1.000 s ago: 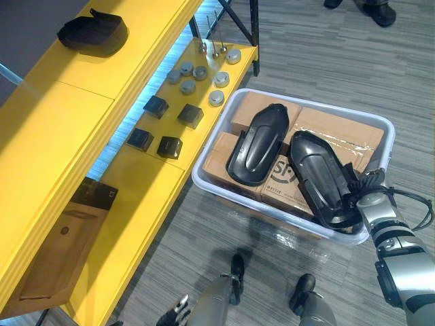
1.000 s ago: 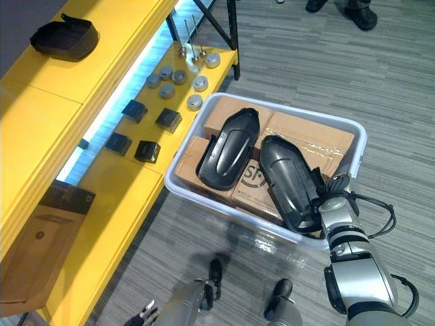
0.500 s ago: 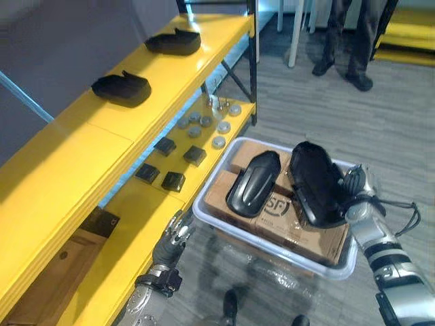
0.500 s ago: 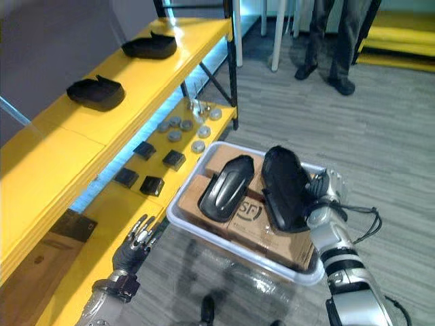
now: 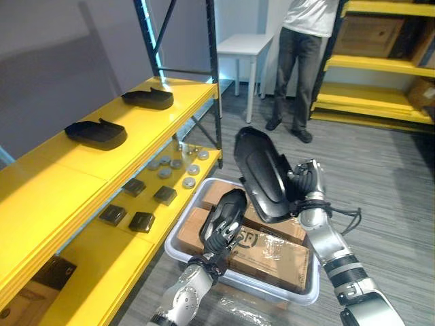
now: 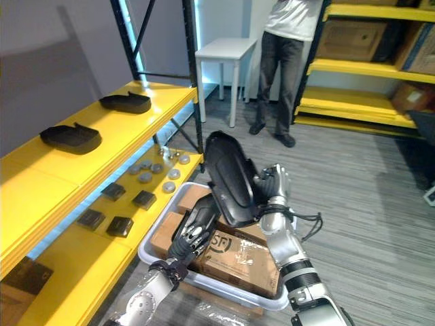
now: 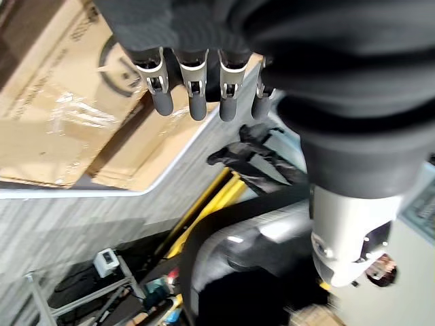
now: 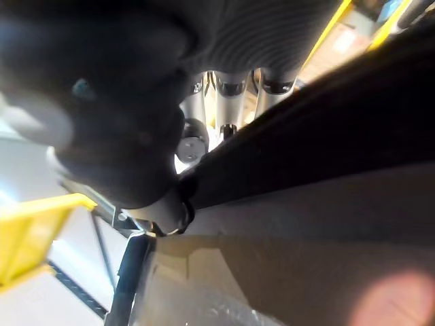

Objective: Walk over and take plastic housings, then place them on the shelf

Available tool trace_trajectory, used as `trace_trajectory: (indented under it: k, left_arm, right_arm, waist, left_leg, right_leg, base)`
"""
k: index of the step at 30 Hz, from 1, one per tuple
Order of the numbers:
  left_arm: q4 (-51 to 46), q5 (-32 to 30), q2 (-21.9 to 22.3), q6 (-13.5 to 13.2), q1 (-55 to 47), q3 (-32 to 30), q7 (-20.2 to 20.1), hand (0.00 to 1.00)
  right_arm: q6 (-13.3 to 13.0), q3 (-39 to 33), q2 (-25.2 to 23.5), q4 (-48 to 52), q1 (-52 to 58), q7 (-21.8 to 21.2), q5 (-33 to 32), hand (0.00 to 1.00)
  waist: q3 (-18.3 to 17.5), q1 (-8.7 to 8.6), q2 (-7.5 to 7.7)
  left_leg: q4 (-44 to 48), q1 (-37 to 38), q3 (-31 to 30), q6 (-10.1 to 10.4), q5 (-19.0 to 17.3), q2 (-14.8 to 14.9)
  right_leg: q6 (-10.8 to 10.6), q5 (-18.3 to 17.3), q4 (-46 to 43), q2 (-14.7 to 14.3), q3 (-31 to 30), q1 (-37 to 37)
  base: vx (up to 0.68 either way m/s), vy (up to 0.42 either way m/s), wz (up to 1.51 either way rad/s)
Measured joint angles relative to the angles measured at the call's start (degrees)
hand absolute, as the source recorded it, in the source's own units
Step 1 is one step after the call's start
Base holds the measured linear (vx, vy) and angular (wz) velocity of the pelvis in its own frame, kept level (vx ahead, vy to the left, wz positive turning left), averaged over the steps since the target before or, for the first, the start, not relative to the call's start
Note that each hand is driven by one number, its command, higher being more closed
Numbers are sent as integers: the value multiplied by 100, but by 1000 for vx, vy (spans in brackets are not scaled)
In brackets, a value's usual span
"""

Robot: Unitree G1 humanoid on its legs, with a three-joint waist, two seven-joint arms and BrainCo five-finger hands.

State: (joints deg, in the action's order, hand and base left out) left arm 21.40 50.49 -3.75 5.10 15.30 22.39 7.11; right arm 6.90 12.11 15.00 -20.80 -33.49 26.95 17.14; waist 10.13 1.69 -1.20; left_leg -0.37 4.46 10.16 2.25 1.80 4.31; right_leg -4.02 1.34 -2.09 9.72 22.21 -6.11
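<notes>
- A yellow shelf (image 5: pixel 81 170) runs along the left. Two black plastic housings lie close together on its upper level, the near shelf housing (image 5: pixel 95 133) and the far shelf housing (image 5: pixel 147 98).
- Its lower level carries small dark blocks (image 5: pixel 134 187) and grey discs (image 5: pixel 165 172).
- The left robot hand (image 5: pixel 216 239) reaches over the near left part of a white bin (image 5: pixel 262 286), its fingers (image 7: pixel 194 95) straight and apart, holding nothing.
- Just past that hand, a second housing (image 5: pixel 230 207) lies in the bin on cardboard boxes (image 5: pixel 272 255); whether the hand touches it cannot be told.
- The lifted housing (image 5: pixel 262 173) is above the bin, tilted with its long end up.
- The right robot hand (image 5: pixel 307 187) is clamped on the lifted housing's right edge.
- Behind, a person (image 5: pixel 302 61) stands beside a white side table (image 5: pixel 245 46).
</notes>
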Motion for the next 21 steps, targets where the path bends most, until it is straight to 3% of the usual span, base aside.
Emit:
trace_trajectory:
  k: [8, 14, 15, 19, 21]
  left_arm:
    - [89, 277, 124, -902, 327, -12, -57, 0]
    - [5, 342, 142, -1131, 324, 51, 117, 0]
    - [-7, 391, 142, -1137, 325, 53, 123, 100]
    - [-42, 447, 142, -1120, 325, 74, 171, 100]
    - [-40, 440, 137, -1185, 320, 201, 505, 100]
  right_arm:
    - [-351, 428, -377, 228, 408, -244, -98, 100]
    - [-533, 600, -466, 273, 435, -398, -138, 100]
    - [-533, 603, -468, 297, 441, -397, -154, 100]
    - [-589, 657, -467, 423, 451, -359, -387, 100]
    - [-666, 739, -468, 436, 467, -336, -616, 100]
  waist:
    - [-229, -41, 61]
    - [-361, -70, 93]
    - [-378, -69, 100]
    - [-396, -68, 111]
    - [-408, -68, 115]
  left_leg:
    - [-420, 111, 182, 83, 209, 76]
    - [-431, 135, 210, 79, 244, 91]
    - [-431, 134, 210, 79, 244, 91]
    - [-428, 147, 209, 80, 243, 101]
    - [-426, 147, 209, 81, 242, 107]
  right_leg:
    - [56, 262, 368, -177, -143, 1]
    - [64, 306, 479, -220, -166, -37]
    - [65, 321, 512, -227, -166, -52]
    - [67, 342, 571, -248, -166, -93]
    - [73, 346, 581, -256, -166, -97]
  base:
    - [-46, -5, -10]
    - [2, -2, -3]
    - [0, 0, 0]
    - [0, 0, 0]
    - [0, 0, 0]
